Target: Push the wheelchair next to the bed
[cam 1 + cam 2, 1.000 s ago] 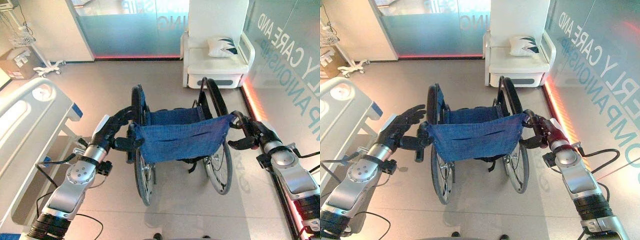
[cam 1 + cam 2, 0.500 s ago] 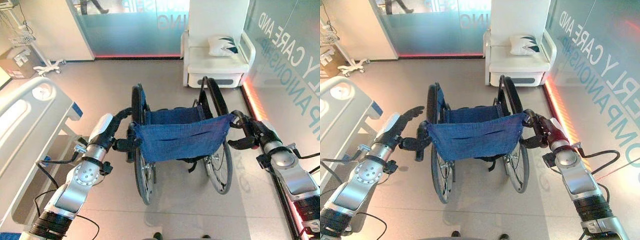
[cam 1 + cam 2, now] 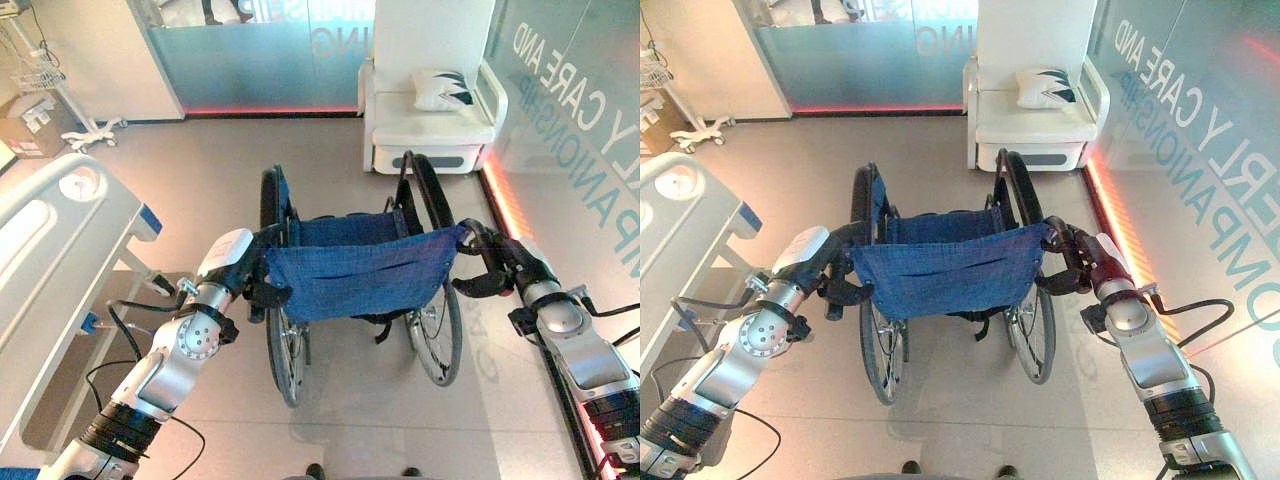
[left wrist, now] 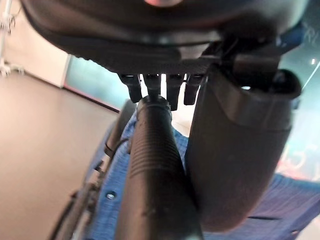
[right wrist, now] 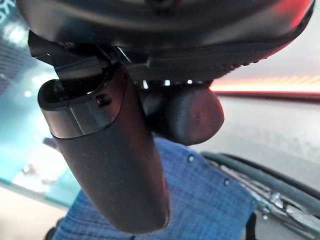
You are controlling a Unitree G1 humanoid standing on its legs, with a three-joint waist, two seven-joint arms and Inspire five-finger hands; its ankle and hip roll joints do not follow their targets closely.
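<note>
Both eye views look steeply down and forward from above and behind the wheelchair (image 3: 355, 275), showing its blue backrest, both wheels and the floor around it. They share almost all the scene: the bed (image 3: 55, 240) to the wheelchair's left and the white armchair (image 3: 1035, 100) beyond it. The left wrist view sits very close under the left robot hand (image 4: 240, 150), facing along the wheelchair's left push handle (image 4: 152, 170). The right wrist view sits equally close against the right robot hand (image 5: 112, 155), facing the backrest fabric.
</note>
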